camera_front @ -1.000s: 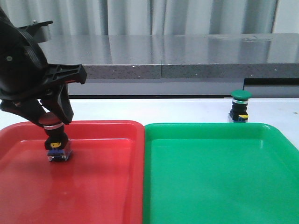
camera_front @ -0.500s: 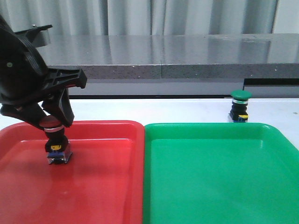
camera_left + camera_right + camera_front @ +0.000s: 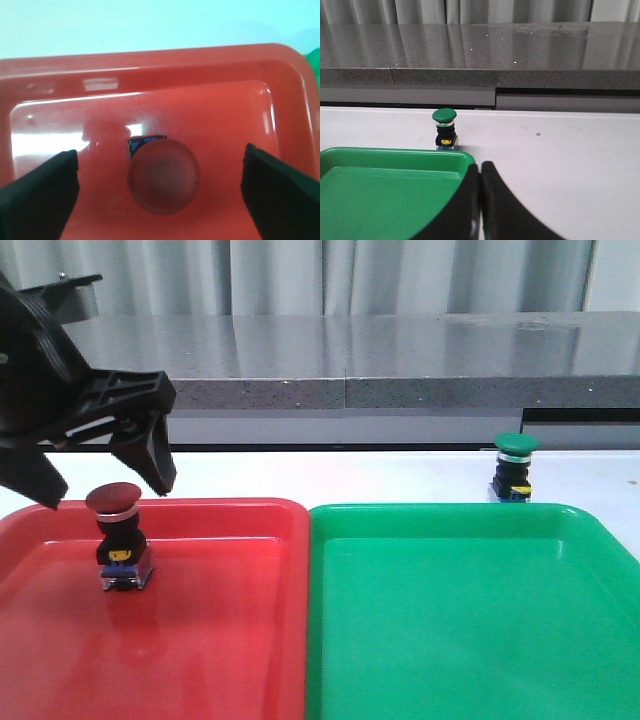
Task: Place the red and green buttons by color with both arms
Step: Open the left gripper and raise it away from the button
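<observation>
In the front view, your left gripper [image 3: 105, 480] hangs just above the red button [image 3: 121, 541], its fingers spread wide and touching nothing. The button stands upright inside the red tray [image 3: 200, 640], near the tray's far left part. So the red half of the job looks done. The green button [image 3: 514, 469] sits on the white desk [image 3: 400, 475] just behind the far right edge of the green tray [image 3: 470, 620], not in it; that half is left to you. The right arm does not show in this view.

In the left wrist view, you look straight down on the red button's [image 3: 164, 175] cap, centred between the two dark fingers [image 3: 37, 195], each well clear of it. The red tray's floor [image 3: 200, 115] surrounds the button on all sides.

In the right wrist view, the right gripper [image 3: 480, 200] has its fingers pressed together with nothing between them. The green button [image 3: 444, 129] stands upright on the desk [image 3: 560, 150] just beyond the green tray's rim [image 3: 395, 152], some way ahead of the fingers.

Against the earlier front pictures: half a second ago the left fingers were closed on the red cap; now they have released it and lifted a little. The button's spot in the tray is unchanged, and the green button has not moved.
</observation>
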### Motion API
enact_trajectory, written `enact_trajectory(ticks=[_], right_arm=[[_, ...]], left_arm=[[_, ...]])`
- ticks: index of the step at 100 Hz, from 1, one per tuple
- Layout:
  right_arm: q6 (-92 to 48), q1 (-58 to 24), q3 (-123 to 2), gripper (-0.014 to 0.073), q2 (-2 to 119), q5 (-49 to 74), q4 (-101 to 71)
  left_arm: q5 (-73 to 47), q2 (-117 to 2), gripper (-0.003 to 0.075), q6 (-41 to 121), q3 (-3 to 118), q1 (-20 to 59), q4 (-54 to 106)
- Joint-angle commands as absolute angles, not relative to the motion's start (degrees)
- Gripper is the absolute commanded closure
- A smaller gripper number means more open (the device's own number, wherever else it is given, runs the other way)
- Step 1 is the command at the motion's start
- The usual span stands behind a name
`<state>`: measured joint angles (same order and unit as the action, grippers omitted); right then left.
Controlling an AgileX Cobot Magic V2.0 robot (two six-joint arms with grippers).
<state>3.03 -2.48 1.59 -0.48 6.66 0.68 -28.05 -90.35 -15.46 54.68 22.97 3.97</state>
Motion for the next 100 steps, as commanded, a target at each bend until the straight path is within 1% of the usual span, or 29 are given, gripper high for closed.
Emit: enact_trajectory(ticks=[1, 33, 47, 62, 79, 100], right_arm=[[2.6, -2.0, 0.7, 0.0704, -1.8, 2.1, 0.6], [2.6, -2.0, 0.7, 0.0704, -1.8, 2.1, 0.6], [2.6, -2.0, 0.7, 0.0704, -1.8, 2.1, 0.6], [2.6, -2.0, 0.7, 0.0704, -1.8, 2.1, 0.6], [2.6, -2.0, 0.7, 0.0704, -1.8, 2.1, 0.6], [2.6, -2.0, 0.7, 0.0704, -1.8, 2.1, 0.6]], left_arm=[[-26.3, -85.6, 0.0090, -16.0, 55.9, 23.0, 3.3], [-24.0, -73.7, 0.0092, -16.0, 55.8, 17.2, -1.0], [-20.6, -66.7, 0.0092, -16.0, 53.6, 14.2, -2.5], [-16.9, -58.6, 0.0092, -16.0, 48.4, 12.4, -4.1], [-14.1, -49.3, 0.0092, -16.0, 41.3, 12.0, -4.8], [-14.1, -38.3, 0.0092, -16.0, 33.0, 12.0, -5.9]])
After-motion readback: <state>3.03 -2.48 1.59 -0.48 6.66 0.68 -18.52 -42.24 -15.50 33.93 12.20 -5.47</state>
